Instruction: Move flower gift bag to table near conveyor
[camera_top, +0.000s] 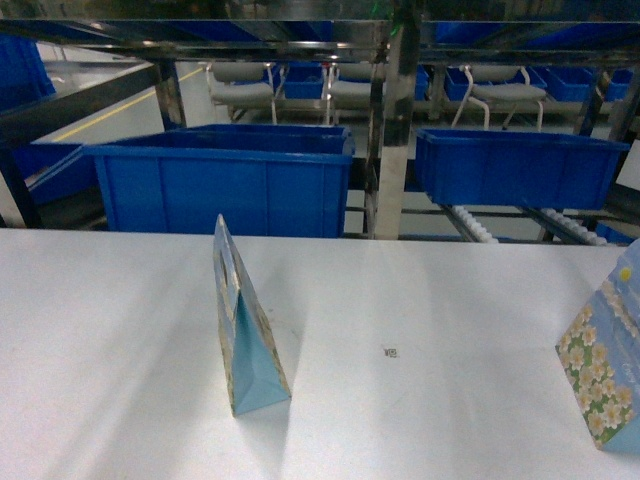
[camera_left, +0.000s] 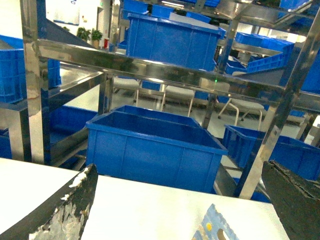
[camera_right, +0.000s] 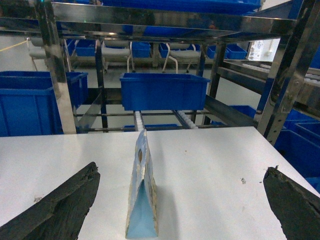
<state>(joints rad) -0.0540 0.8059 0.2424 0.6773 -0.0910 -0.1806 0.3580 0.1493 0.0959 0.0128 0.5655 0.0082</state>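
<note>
Two flower gift bags stand upright on the white table (camera_top: 120, 330). One bag (camera_top: 248, 330) is left of centre, seen edge-on; only its top corner (camera_left: 215, 231) shows in the left wrist view, low between the open left gripper (camera_left: 177, 170) fingers. The other bag (camera_top: 605, 370), with daisy print, is at the table's right edge. In the right wrist view a bag (camera_right: 141, 195) stands between the open right gripper (camera_right: 181, 169) fingers, nearer the left finger (camera_right: 60, 205) and touching neither. Conveyor rollers (camera_top: 470, 225) run beyond the table's far edge. Neither gripper shows in the head view.
Two blue bins (camera_top: 225, 175) (camera_top: 515, 165) sit on the steel rack behind the table. A steel post (camera_top: 390, 130) rises between them. A small dark speck (camera_top: 390, 352) lies on the tabletop. More blue bins and chairs stand further back.
</note>
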